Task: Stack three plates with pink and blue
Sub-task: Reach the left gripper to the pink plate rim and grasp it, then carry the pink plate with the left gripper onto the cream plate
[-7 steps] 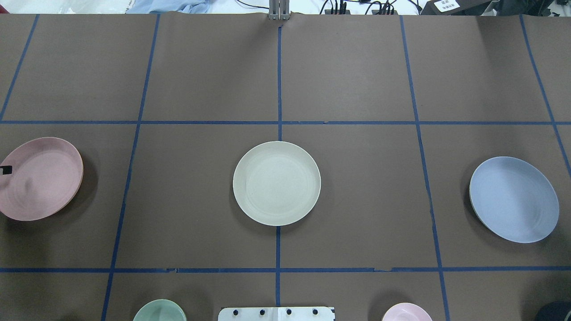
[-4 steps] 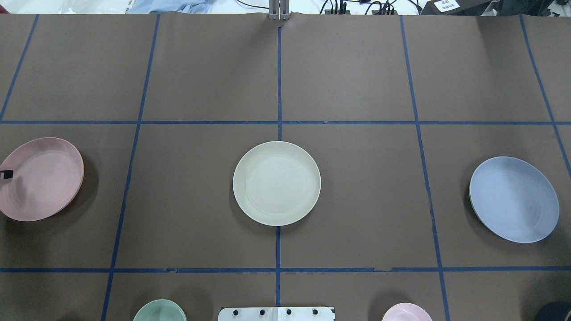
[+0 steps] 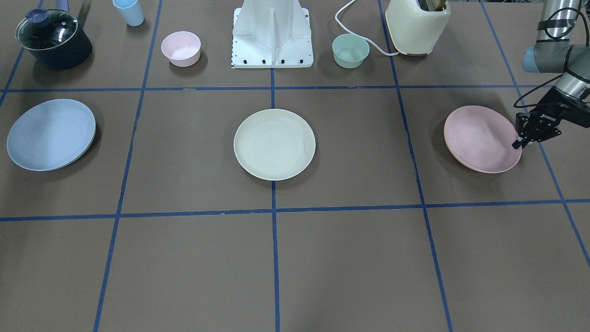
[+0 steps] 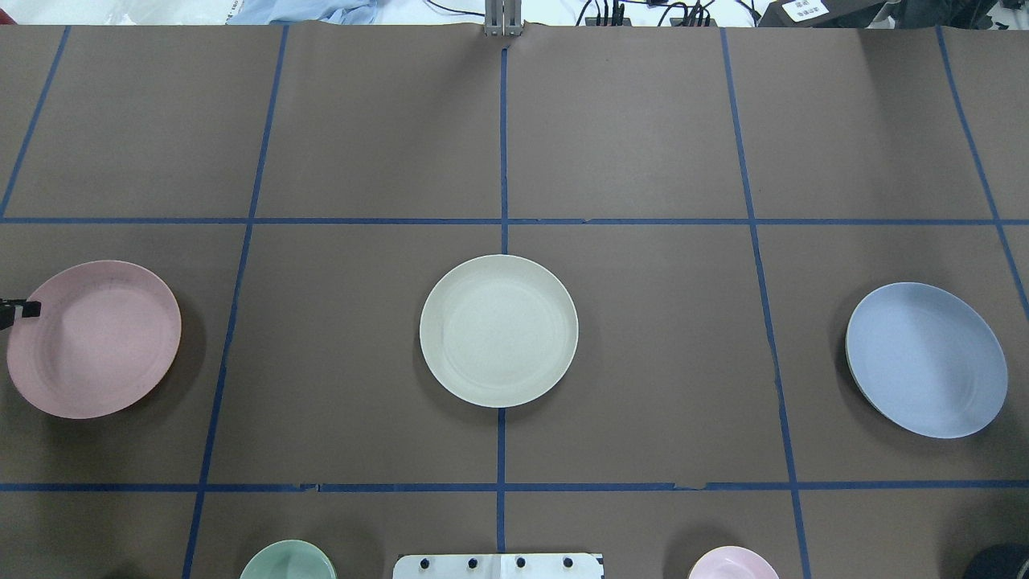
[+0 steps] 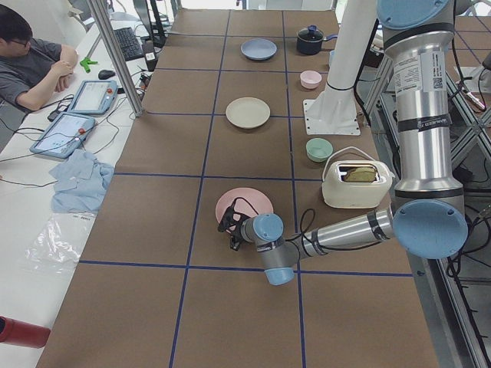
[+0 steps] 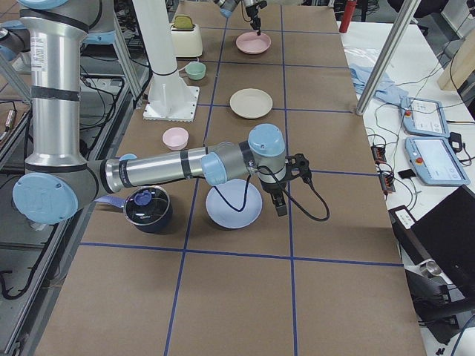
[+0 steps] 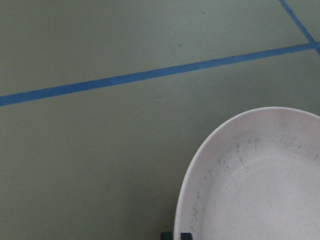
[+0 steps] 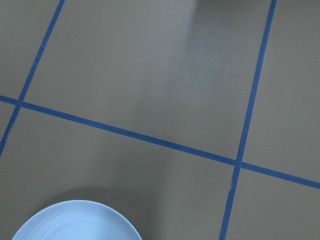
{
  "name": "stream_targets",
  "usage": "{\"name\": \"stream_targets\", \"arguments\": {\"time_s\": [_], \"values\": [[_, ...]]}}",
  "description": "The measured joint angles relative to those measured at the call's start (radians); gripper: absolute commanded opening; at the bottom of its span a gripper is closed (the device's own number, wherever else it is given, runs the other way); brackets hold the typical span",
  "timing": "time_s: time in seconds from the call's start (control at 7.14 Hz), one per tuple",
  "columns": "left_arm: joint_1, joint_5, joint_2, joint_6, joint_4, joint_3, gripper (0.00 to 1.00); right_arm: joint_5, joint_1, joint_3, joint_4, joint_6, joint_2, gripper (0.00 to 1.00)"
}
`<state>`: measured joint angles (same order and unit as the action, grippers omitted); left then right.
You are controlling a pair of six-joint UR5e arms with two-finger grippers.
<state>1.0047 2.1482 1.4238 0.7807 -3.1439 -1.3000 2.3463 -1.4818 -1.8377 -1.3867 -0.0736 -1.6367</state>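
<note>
The pale pink plate (image 4: 95, 339) is at the table's left end, its far edge raised. My left gripper (image 3: 516, 144) is shut on the pink plate's (image 3: 481, 138) outer rim; one fingertip (image 4: 30, 309) shows over the rim in the overhead view. The left wrist view shows the pink plate's rim (image 7: 260, 185). The cream-white plate (image 4: 498, 330) lies flat at the centre. The light blue plate (image 4: 926, 359) lies at the right end. My right gripper (image 6: 280, 206) hangs just beyond the blue plate (image 6: 234, 204); I cannot tell whether it is open or shut.
Along the robot's side stand a small pink bowl (image 3: 180, 48), a small green bowl (image 3: 351, 50), a lidded dark pot (image 3: 53, 39), a blue cup (image 3: 128, 11), a cream toaster (image 3: 417, 25) and the white robot base (image 3: 272, 32).
The pink plate has shifted toward the table's centre with the left gripper's fingertip on its rim. The cream-white and blue plates have not moved.
</note>
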Motion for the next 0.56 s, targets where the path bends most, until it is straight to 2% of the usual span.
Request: {"name": "stream_targets", "arguments": {"time_s": [0.28,0.56], "values": [[0.010,0.059,0.031,0.004,0.159,-0.139,0.00,0.002,0.000,0.000,0.000,0.000,0.000,1.00],[0.007,0.064,0.098,0.076,0.447,-0.364,0.00,0.004,0.000,0.001,0.000,-0.001,0.000,1.00]]}}
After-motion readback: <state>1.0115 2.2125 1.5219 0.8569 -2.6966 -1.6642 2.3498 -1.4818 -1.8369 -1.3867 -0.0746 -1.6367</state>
